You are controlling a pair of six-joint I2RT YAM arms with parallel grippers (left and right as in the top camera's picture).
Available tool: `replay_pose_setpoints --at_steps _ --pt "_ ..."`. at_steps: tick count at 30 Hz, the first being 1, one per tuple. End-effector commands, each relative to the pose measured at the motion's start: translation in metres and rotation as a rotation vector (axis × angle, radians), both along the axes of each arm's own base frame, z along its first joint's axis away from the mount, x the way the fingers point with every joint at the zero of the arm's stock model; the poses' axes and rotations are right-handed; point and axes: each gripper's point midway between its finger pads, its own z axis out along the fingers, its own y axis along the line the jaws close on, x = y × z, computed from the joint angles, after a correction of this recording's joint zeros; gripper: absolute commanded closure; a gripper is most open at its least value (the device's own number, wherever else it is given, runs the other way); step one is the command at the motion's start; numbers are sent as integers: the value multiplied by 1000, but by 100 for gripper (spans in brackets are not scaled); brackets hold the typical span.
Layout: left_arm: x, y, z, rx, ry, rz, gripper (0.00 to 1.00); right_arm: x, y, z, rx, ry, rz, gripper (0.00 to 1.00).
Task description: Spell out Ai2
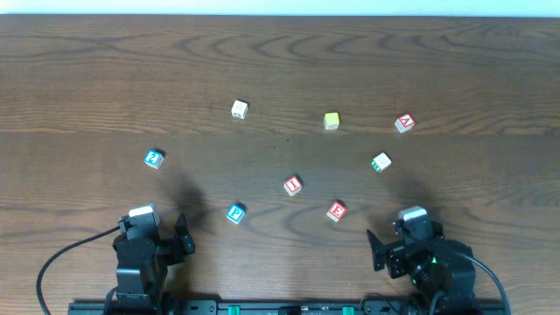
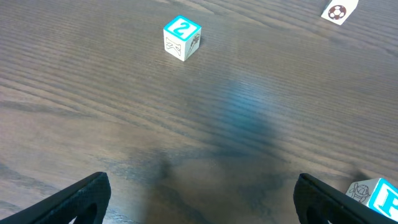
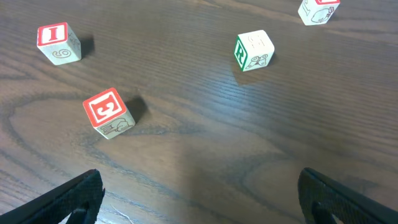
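The red A cube point(image 1: 403, 123) sits at the far right; its lower part shows at the top edge of the right wrist view point(image 3: 318, 9). The red I cube point(image 1: 293, 185) lies mid-table and shows in the right wrist view point(image 3: 58, 43). The blue 2 cube point(image 1: 154, 158) lies at the left and shows in the left wrist view point(image 2: 181, 38). My left gripper point(image 1: 144, 229) is open and empty near the front edge, well short of the 2 cube point(image 2: 199, 196). My right gripper point(image 1: 409, 234) is open and empty at the front right point(image 3: 199, 196).
A red E cube point(image 1: 337, 211) point(image 3: 109, 112) and a teal P cube point(image 1: 235, 213) point(image 2: 376, 196) lie near the front. A green R cube point(image 1: 381, 163) point(image 3: 254, 50), a yellow cube point(image 1: 331, 121) and a white cube point(image 1: 240, 109) point(image 2: 337, 9) lie farther back.
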Motion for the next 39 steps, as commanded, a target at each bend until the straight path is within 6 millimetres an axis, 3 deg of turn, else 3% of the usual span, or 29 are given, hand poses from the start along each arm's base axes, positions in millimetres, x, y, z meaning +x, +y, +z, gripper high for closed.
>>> replay_pose_setpoints --at_steps 1,19,22,25,28,32,36,39 --pt "-2 0 -8 0 20 -2 4 0 -1 -4 -9 1 0 1" --pt "-2 0 -8 0 20 -2 5 0 -2 -4 -12 0 -3 1" --pt "-2 0 -8 0 20 -2 5 6 2 5 9 -43 13 1" --pt "-2 0 -8 0 19 -2 5 16 24 35 163 -140 68 1" --pt "-2 0 -8 0 20 -2 5 19 49 74 467 -172 90 1" --pt "-2 0 -8 0 20 -2 5 1 69 67 861 129 -13 1" --pt "-2 0 -8 0 20 -2 5 -2 69 60 972 241 -109 1" --pt "-2 0 -8 0 20 -2 5 0 75 78 1026 212 -58 1"
